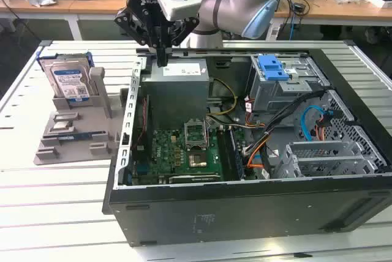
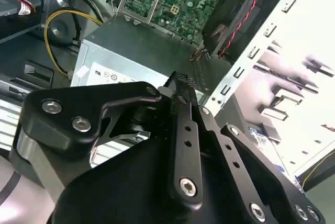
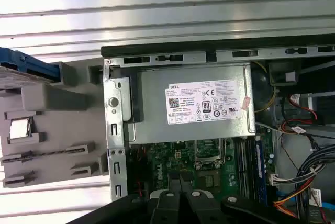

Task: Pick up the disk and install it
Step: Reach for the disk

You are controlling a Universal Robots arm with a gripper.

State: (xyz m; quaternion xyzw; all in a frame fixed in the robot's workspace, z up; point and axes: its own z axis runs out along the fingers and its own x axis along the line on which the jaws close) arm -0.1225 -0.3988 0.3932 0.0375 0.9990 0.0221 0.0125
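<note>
Over a far corner of the open black computer case, the black gripper is held pressed together, empty. The silver-grey, blue-railed disk is propped upright in a grey stand near the tabletop's edge, seemingly for easy grasping.

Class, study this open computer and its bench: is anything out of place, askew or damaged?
Nothing looks damaged or spilled. The disk stands in its grey holder beside the computer case, and the gripper hangs by the power supply.

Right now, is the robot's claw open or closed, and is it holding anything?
Black metal gripper: closed, holding nothing, over the grey boxy metal power supply.
</note>
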